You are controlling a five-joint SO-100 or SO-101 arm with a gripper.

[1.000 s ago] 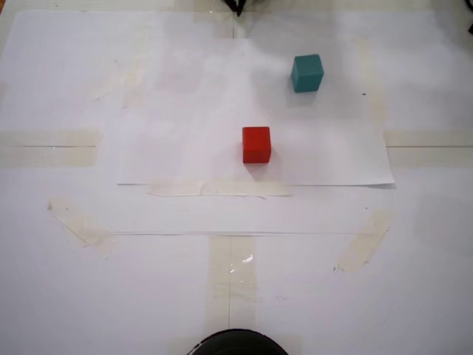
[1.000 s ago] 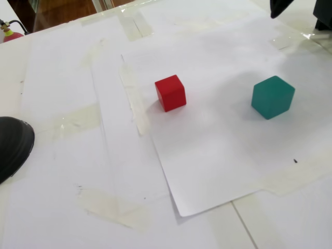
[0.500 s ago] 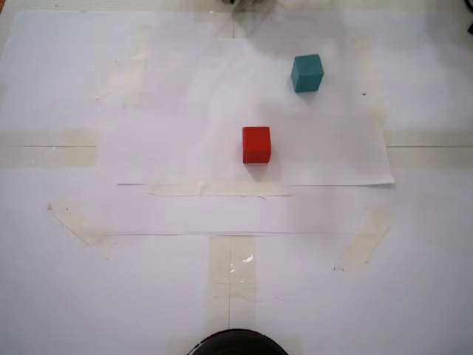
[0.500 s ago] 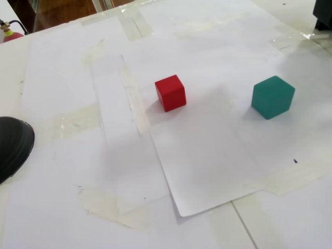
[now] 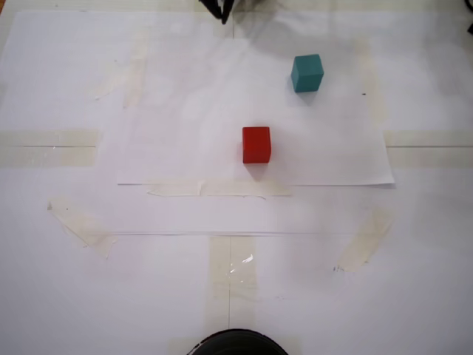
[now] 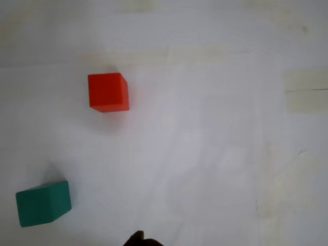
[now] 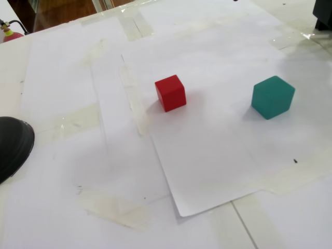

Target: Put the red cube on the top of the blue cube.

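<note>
The red cube [image 5: 256, 144] sits on white paper near the middle of the table. It also shows in the wrist view [image 6: 108, 91] and in the other fixed view [image 7: 170, 93]. The blue cube [image 5: 307, 72], teal in colour, stands apart from it, farther back and to the right; it shows in the wrist view [image 6: 43, 203] and the other fixed view [image 7: 272, 97]. Only a dark tip of my gripper [image 5: 220, 9] shows at the top edge, well away from both cubes. A dark fingertip [image 6: 141, 239] peeks in at the wrist view's bottom edge. The jaws' state is hidden.
White paper sheets [image 5: 185, 111] are taped to the table with strips of tape [image 5: 48, 146]. A dark rounded object [image 5: 236, 343] sits at the near edge; it shows at the left in the other fixed view [image 7: 13, 145].
</note>
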